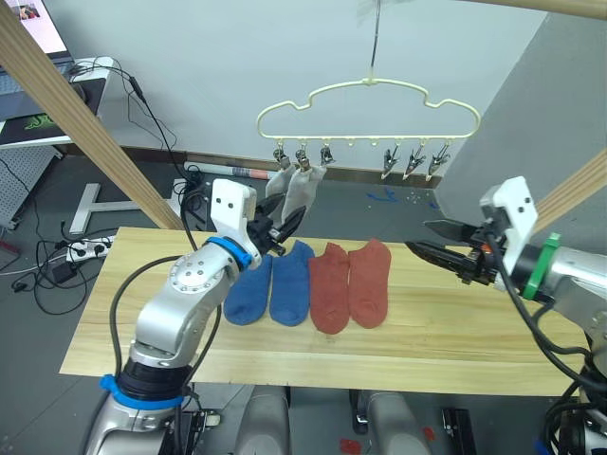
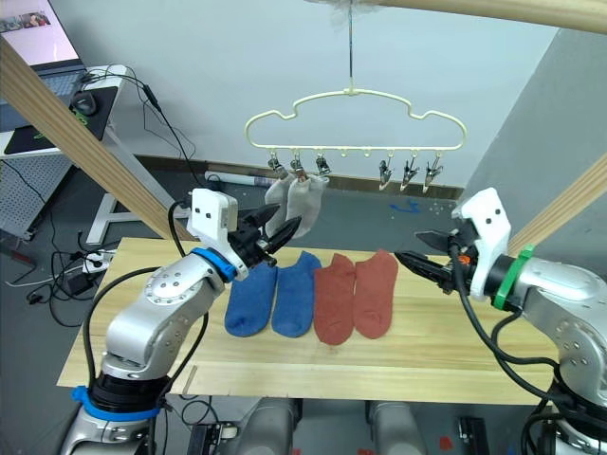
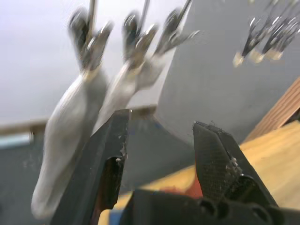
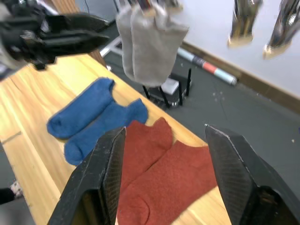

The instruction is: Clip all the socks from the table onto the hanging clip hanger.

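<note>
Two blue socks [image 1: 269,288] and two brick red socks [image 1: 351,285] lie side by side in the middle of the table [image 1: 455,351]. Two light grey socks [image 1: 295,191] hang from the left clips of the pale yellow clip hanger [image 1: 370,106]; three right clips [image 1: 415,161] hang bare. My left gripper [image 1: 285,227] is open, raised just below and beside the hanging grey socks [image 3: 70,131], holding nothing. My right gripper [image 1: 432,239] is open above the table's right part, to the right of the red socks [image 4: 164,173].
Slanted wooden poles [image 1: 85,123] of the frame cross at left and right. Behind the table are a desk with a laptop [image 1: 38,38], cables and a power strip [image 1: 81,248] on the floor.
</note>
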You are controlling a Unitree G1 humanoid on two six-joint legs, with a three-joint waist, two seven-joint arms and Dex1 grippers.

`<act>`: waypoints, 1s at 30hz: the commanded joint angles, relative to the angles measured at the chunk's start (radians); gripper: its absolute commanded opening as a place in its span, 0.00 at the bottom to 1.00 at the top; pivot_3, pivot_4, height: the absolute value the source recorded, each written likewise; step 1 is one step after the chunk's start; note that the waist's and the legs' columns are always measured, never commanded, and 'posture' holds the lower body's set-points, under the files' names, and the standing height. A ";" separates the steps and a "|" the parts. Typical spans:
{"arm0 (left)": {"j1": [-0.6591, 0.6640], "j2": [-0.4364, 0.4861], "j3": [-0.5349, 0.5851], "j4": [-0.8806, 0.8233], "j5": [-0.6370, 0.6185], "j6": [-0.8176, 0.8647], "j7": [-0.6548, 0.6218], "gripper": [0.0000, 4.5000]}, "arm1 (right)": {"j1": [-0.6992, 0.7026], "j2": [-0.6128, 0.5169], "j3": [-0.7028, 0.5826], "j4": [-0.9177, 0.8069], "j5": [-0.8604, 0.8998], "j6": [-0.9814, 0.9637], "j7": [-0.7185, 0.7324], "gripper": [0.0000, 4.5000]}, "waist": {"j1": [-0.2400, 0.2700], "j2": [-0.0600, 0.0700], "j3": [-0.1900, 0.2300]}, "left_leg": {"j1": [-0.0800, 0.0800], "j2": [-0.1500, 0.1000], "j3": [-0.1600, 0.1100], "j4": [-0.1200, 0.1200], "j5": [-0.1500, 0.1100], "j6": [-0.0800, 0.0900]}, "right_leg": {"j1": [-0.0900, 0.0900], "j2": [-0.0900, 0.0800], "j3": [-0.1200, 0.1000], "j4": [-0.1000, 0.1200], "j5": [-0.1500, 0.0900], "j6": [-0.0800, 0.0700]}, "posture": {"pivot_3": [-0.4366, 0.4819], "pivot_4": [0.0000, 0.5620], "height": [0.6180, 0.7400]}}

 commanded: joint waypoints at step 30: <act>-0.239 -0.245 0.007 0.520 0.319 -0.450 0.092 0.53 | 0.109 -0.119 -0.092 -0.080 0.341 -0.080 -0.301 0.61 | -0.048 0.001 -0.010 | 0.000 -0.001 0.000 0.003 0.001 0.002 | 0.001 0.000 0.000 0.002 0.002 0.001 | 0.42 0.42 1.00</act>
